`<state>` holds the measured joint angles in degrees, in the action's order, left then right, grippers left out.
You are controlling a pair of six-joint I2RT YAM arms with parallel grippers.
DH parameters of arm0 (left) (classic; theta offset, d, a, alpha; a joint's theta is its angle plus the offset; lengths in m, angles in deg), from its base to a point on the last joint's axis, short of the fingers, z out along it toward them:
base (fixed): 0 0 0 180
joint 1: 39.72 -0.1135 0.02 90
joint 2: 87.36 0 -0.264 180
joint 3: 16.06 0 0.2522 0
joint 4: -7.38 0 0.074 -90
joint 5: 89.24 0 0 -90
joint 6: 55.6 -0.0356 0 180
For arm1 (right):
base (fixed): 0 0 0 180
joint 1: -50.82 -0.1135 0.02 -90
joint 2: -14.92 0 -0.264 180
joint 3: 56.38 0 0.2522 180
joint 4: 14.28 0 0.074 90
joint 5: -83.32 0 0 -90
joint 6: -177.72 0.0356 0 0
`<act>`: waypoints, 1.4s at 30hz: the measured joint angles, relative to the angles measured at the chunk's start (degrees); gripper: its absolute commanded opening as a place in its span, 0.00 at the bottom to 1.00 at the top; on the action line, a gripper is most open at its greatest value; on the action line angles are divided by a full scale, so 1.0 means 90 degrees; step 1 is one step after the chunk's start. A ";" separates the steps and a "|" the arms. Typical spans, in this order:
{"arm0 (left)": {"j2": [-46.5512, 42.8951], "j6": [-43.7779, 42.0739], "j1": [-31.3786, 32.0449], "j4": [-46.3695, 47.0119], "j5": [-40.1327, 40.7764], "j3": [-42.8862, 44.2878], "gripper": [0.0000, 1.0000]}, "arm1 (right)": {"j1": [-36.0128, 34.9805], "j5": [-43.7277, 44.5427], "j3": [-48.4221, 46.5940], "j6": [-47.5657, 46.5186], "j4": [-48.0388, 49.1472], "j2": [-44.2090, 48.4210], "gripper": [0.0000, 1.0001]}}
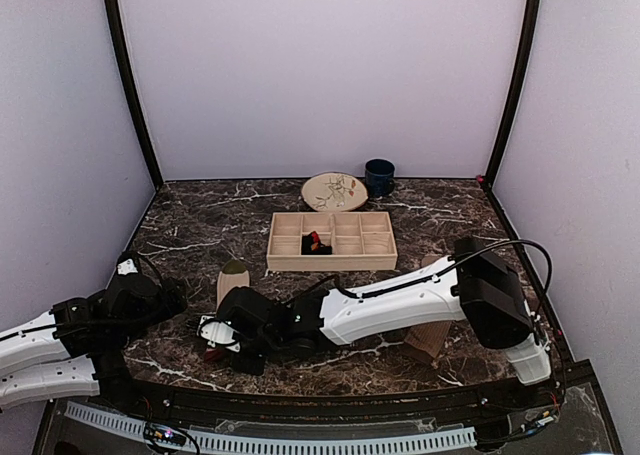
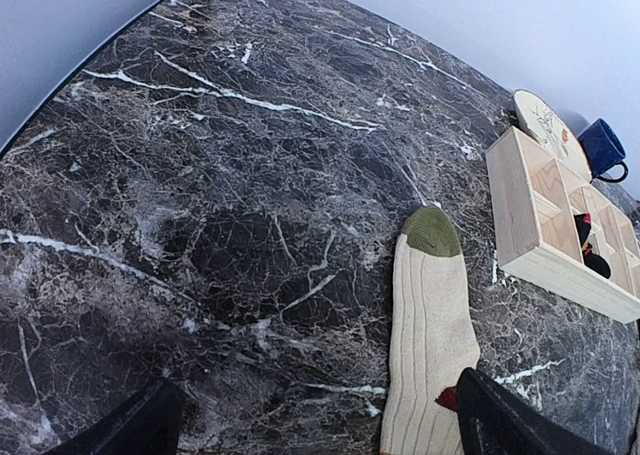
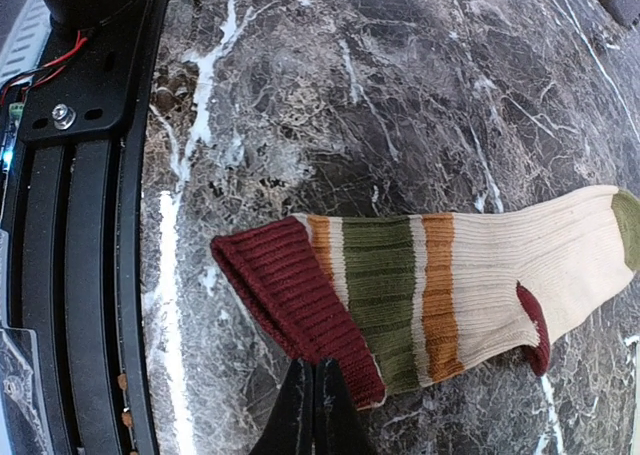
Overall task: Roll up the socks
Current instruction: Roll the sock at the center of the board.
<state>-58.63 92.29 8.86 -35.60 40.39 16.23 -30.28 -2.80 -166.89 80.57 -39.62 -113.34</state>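
Right gripper [image 3: 314, 377]: fingers pressed together, no gap, tips on the near edge of the maroon cuff [image 3: 290, 295]. Cannot tell if fabric is pinched between them.

Striped sock [image 3: 470, 275]: lies full length on the marble table [image 3: 400, 95], cuff at 9 o'clock, green toe at 3 o'clock in the right wrist view. The cuff sits skewed, maybe starting to turn over. No coil formed.

Left gripper [image 2: 310, 430]: spread wide, holding nothing, hovering low. The sock's foot runs up between its fingers [image 2: 130, 430], closer to the right-hand one, toe toward 12 o'clock.

From above, the sock is at about 7 o'clock on the table. Wooden tray [image 1: 332, 263] at centre, a black-and-red sock [image 1: 316, 243] bunched in one compartment. Plate [image 1: 334, 191] and blue mug [image 1: 379, 177] at 12 o'clock. Tan shape [image 1: 428, 337] under the right forearm at 4 o'clock, too hidden to name.

Judgement: early in the task. The tray sock may be finished. The striped one needs its whole roll, cuff to toe.
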 measured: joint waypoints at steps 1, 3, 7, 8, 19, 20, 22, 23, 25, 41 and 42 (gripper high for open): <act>0.0002 0.0000 0.0000 0.0002 0.0000 0.0000 0.98 | 0.0029 -0.0002 0.0002 0.0000 0.0002 0.0000 0.00; 0.0005 0.0002 0.0000 0.0005 -0.0002 0.0000 0.98 | 0.0075 -0.0002 0.0002 0.0000 0.0007 0.0000 0.00; 0.0015 0.0000 0.0000 0.0053 -0.0017 -0.0017 0.98 | 0.0170 -0.0007 0.0002 0.0019 0.0053 0.0000 0.00; 0.0022 -0.0002 0.0000 0.0061 -0.0022 -0.0029 0.98 | 0.0194 -0.0015 0.0002 0.0022 0.0073 0.0000 0.00; 0.0022 -0.0155 0.0000 0.0209 -0.0325 -0.0182 0.98 | 0.0393 -0.0126 0.0002 0.0092 0.0148 0.0000 0.00; -0.0022 -0.0199 0.0000 0.0233 -0.0374 -0.0214 0.98 | 0.0403 -0.0131 0.0002 0.0100 0.0151 0.0000 0.00; -0.0153 -0.0279 0.0000 0.0274 -0.0471 -0.0279 0.98 | 0.0425 -0.0151 0.0002 0.0138 0.0153 0.0000 0.00; -0.0228 -0.0325 0.0000 0.0284 -0.0505 -0.0304 0.98 | 0.0432 -0.0151 0.0002 0.0141 0.0153 0.0000 0.00; -0.0432 -0.0437 0.0000 0.0311 -0.0588 -0.0381 0.98 | 0.0454 -0.0153 0.0000 0.0170 0.0163 0.0000 0.00; -0.0707 -0.1180 0.0000 0.0884 -0.1421 -0.0702 0.98 | 0.0797 -0.0177 -0.0466 0.0430 0.0185 -0.0386 0.00; -0.0697 -0.1209 0.0000 0.0918 -0.1460 -0.0702 0.98 | 0.0816 -0.0182 -0.0466 0.0459 0.0187 -0.0401 0.00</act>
<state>-64.90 81.40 8.86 -27.34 27.26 9.91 -22.94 -4.44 -171.09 84.70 -37.94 -116.95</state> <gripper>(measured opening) 0.982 0.005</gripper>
